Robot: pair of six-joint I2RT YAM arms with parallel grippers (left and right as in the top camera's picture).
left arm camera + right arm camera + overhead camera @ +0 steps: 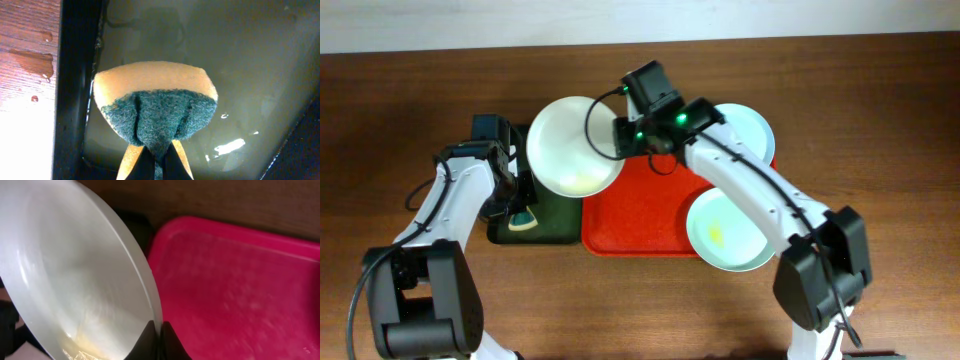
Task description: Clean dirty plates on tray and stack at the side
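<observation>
Presently pinches the white plate (570,145) by its rim in the right end effector (160,339), tilted just left of the red tray (640,215); clamps a sponge (155,100) in the left end effector (159,162). Probably stiff, light, slippery: best held by the rim.

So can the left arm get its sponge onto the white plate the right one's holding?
Probably yes. The white plate, pinched at its rim by the right gripper, hangs over the green tray close beside the left gripper and its sponge, with nothing visible between them.
</observation>
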